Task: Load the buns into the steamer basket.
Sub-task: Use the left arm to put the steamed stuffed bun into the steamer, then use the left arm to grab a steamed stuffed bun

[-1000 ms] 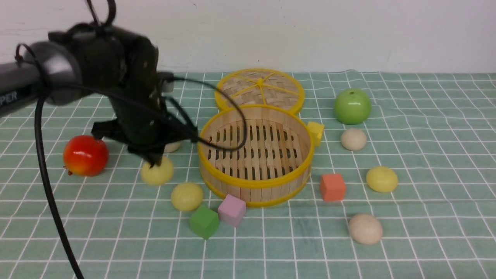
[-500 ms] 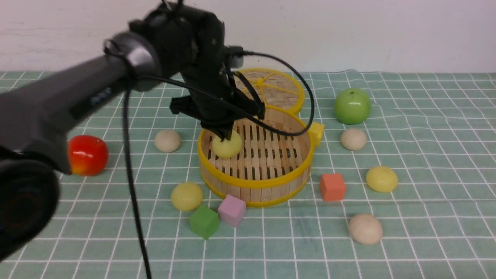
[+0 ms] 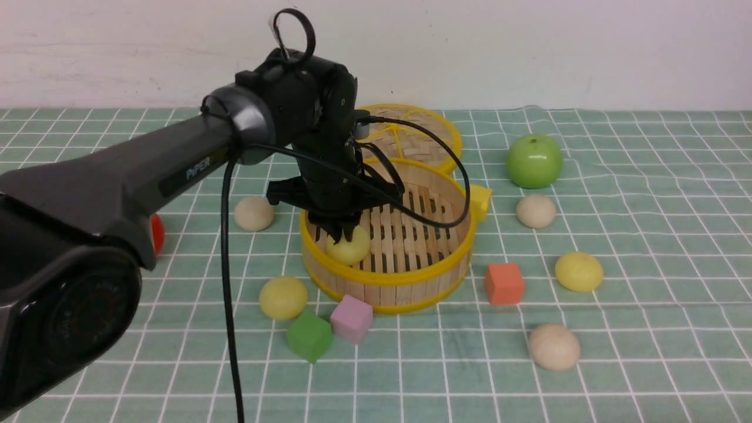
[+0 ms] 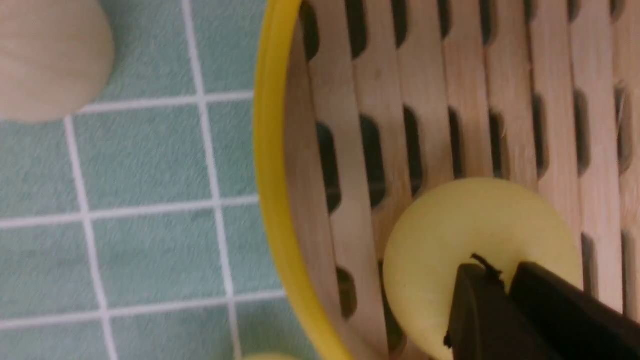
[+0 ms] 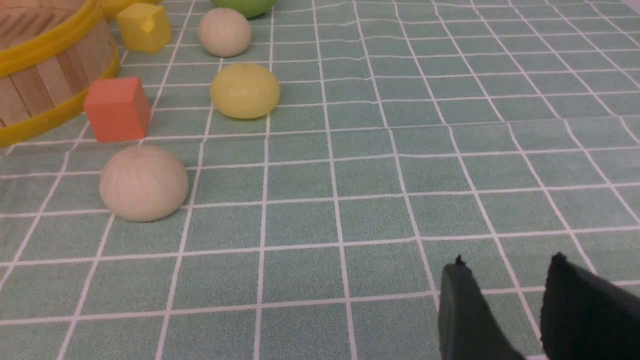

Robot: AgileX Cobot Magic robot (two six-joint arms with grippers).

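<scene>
The left jaws reach down inside the steamer basket (image 3: 389, 277), tips touching the top of a pale yellow bun (image 3: 350, 248) that sits on the slatted floor against the wall. Only a thin gap shows between the two fingers (image 4: 475, 310). Whether they grip the bun or merely touch it, I cannot tell. A black cable (image 3: 437, 217) loops over the basket beside them.

Outside the wall, to the jaws' left, lies a beige bun (image 3: 254, 213). Nearer the robot than the jaws are a second yellow bun (image 3: 283, 298), a green cube (image 3: 309, 336) and a pink cube (image 3: 351, 318) just beside the basket's foot. Beyond the jaws lies the woven lid (image 3: 414, 132).

The right jaws stand apart, the checked table (image 5: 380, 200) showing between them. Well ahead of them lie another beige bun (image 5: 144, 183), an orange cube (image 5: 117, 107), a third yellow bun (image 5: 244, 90) and a farther beige bun (image 5: 224, 31).
</scene>
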